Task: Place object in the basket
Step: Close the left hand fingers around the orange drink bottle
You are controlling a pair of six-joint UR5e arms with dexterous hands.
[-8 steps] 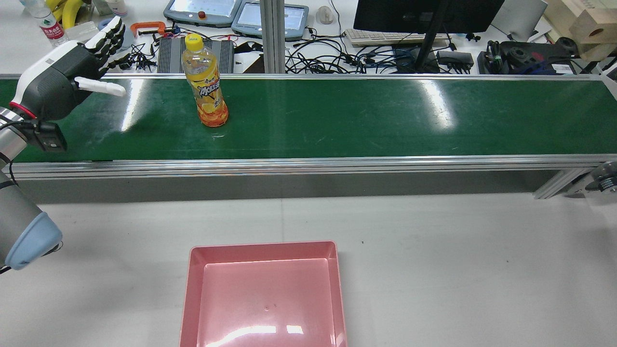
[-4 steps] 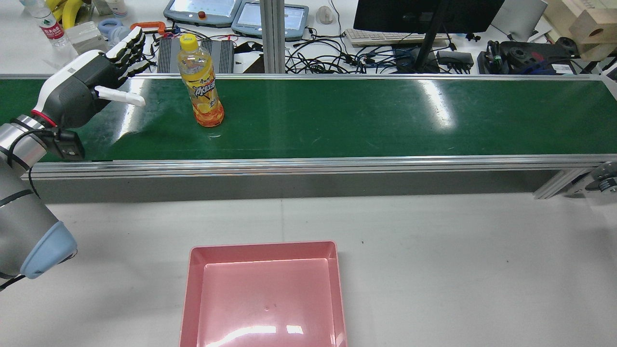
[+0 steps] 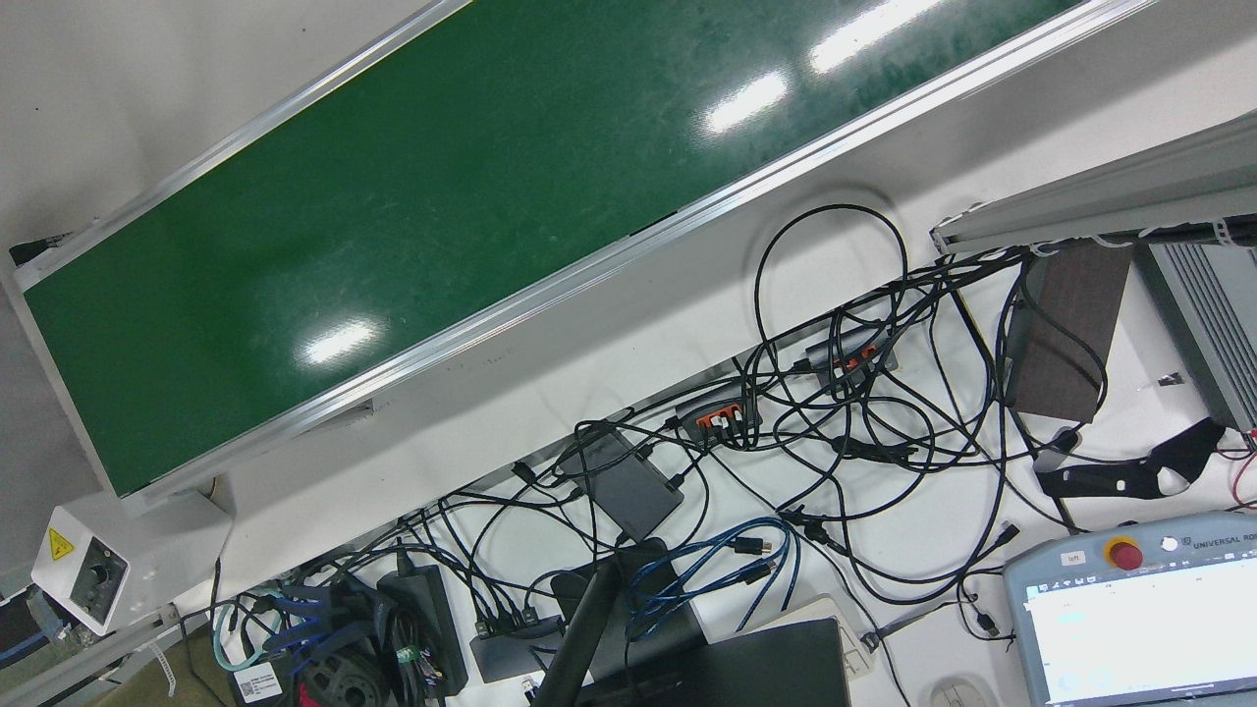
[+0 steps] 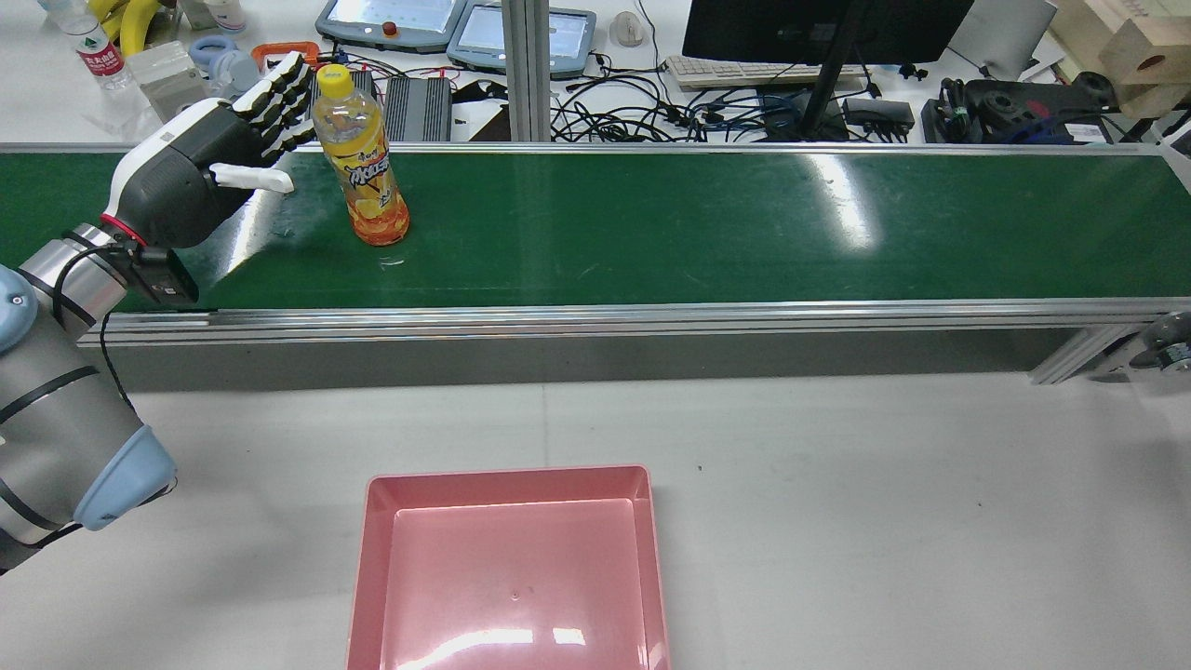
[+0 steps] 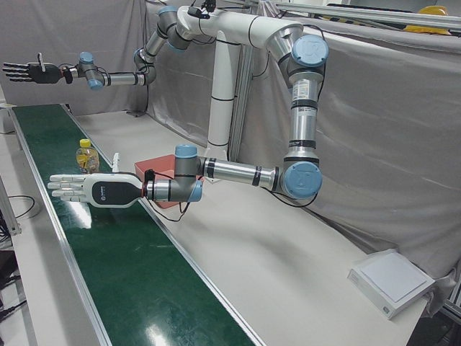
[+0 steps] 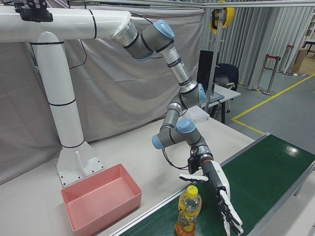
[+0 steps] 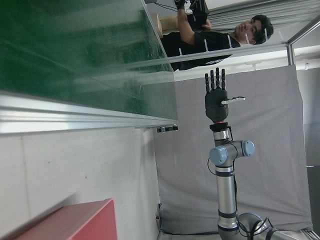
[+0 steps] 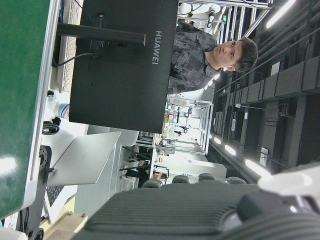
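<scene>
A yellow-capped orange drink bottle [image 4: 361, 167] stands upright on the green conveyor belt [image 4: 707, 223]. My left hand [image 4: 219, 158] hovers over the belt just to the bottle's left, open, its fingers [image 4: 284, 93] spread close beside the cap and not touching it. The same hand [image 6: 219, 196] and bottle [image 6: 188, 212] show in the right-front view, and the hand [image 5: 94, 189] and bottle [image 5: 87, 156] again in the left-front view. My right hand [image 5: 27, 71] is raised high at the far end of the belt, open and holding nothing. The pink basket [image 4: 510, 484] sits on the white table nearer the robot.
Beyond the belt lies a cluttered desk with cables [image 4: 642, 112], teach pendants [image 4: 391, 23], a monitor [image 4: 819, 28] and a keyboard. A person [image 7: 210, 37] stands behind the belt in the left hand view. White table [image 4: 884, 502] surrounds the basket.
The bottle has travelled left along the belt. My left hand has swung right and forward, so its fingers now stand right beside the bottle. It stays open.
</scene>
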